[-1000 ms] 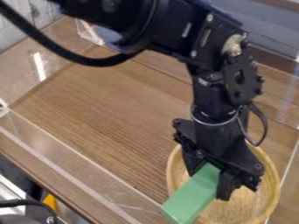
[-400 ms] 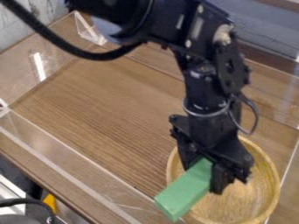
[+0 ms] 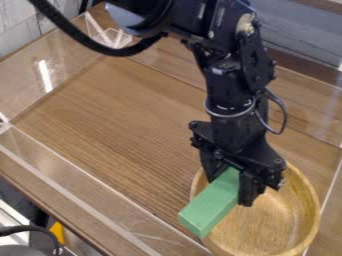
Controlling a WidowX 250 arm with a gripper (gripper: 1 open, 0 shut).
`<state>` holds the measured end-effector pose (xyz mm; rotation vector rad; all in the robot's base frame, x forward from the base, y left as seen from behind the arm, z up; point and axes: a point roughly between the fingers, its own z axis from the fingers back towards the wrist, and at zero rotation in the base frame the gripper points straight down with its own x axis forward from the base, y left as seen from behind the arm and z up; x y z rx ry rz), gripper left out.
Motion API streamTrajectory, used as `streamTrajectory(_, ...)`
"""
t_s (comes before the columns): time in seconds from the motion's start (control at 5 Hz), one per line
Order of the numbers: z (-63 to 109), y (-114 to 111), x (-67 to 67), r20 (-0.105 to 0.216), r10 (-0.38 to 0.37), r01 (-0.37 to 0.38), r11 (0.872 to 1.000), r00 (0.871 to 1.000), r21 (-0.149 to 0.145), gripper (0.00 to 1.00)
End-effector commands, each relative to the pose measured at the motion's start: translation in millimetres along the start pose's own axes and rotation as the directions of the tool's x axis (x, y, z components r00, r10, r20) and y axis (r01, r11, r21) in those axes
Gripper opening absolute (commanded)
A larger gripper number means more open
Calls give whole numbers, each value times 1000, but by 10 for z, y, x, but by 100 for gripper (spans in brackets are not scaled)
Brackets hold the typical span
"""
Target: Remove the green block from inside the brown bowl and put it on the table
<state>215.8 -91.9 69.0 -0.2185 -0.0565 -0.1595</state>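
My black gripper (image 3: pixel 238 186) points almost straight down over the left part of the brown bowl (image 3: pixel 289 218), its jaws shut on the upper end of the green block (image 3: pixel 211 206). The bright green bar hangs tilted. Its lower end reaches out past the bowl's left rim, above the wood-grain table (image 3: pixel 120 125). The bowl is a light tan round dish at the lower right, partly cut off by the picture's bottom edge. My fingers hide the block's top end.
Low clear acrylic walls (image 3: pixel 83 215) run along the table's near and left edges, close to the bowl's left side. The black arm and its cables (image 3: pixel 160 20) reach in from the top. Bare wood lies left of the bowl.
The gripper has shifted left and slightly away with the green block still in it. The block's lower end now hangs further over the bowl's left rim.
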Motion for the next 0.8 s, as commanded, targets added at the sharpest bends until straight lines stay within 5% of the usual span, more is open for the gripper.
streamTrajectory(0.0,138,3,105,49,64,-64,998,997,-6,0)
streamTrajectory(0.6,190,40,81,38,82,-81,996,996,-24,0)
